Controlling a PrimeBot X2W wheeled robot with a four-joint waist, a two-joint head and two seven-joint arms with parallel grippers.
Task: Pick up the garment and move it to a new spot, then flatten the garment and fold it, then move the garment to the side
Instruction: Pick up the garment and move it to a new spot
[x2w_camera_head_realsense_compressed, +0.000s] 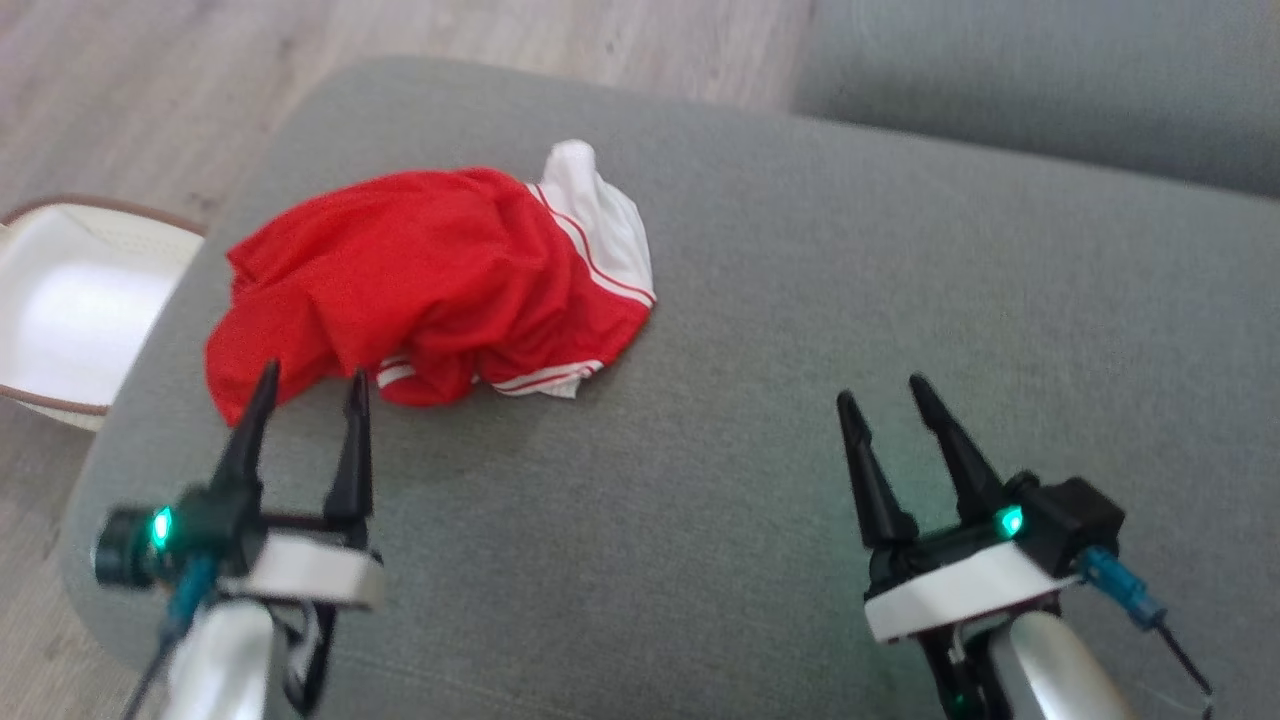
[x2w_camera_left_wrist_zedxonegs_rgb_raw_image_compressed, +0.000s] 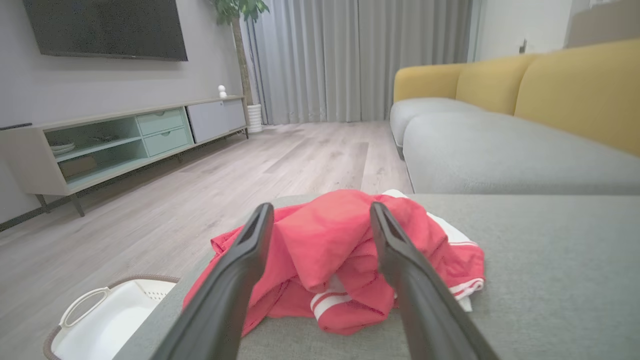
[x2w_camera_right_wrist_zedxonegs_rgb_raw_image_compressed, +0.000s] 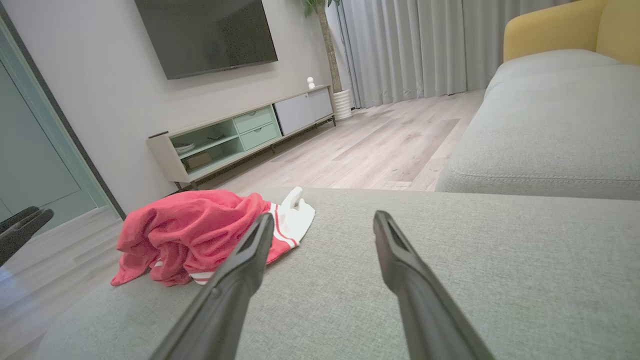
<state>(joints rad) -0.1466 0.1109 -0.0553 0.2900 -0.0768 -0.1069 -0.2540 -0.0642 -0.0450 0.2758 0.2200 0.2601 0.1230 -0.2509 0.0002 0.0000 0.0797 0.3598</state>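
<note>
The garment (x2w_camera_head_realsense_compressed: 440, 275), red with white trim and stripes, lies crumpled in a heap on the left part of a grey cushion (x2w_camera_head_realsense_compressed: 800, 300). My left gripper (x2w_camera_head_realsense_compressed: 312, 385) hovers open at the heap's near left edge, its fingertips just short of the cloth. The left wrist view looks straight at the garment (x2w_camera_left_wrist_zedxonegs_rgb_raw_image_compressed: 340, 250) between the spread fingers (x2w_camera_left_wrist_zedxonegs_rgb_raw_image_compressed: 240, 260). My right gripper (x2w_camera_head_realsense_compressed: 880, 392) stands open over bare cushion well to the right of the heap. In the right wrist view the garment (x2w_camera_right_wrist_zedxonegs_rgb_raw_image_compressed: 195, 235) lies to the left of my own fingers (x2w_camera_right_wrist_zedxonegs_rgb_raw_image_compressed: 250, 255).
A white basket (x2w_camera_head_realsense_compressed: 70, 300) with a brown rim sits on the wooden floor off the cushion's left edge. A grey sofa seat (x2w_camera_head_realsense_compressed: 1050, 80) lies beyond the cushion at the back right. A TV cabinet (x2w_camera_left_wrist_zedxonegs_rgb_raw_image_compressed: 125, 140) stands across the room.
</note>
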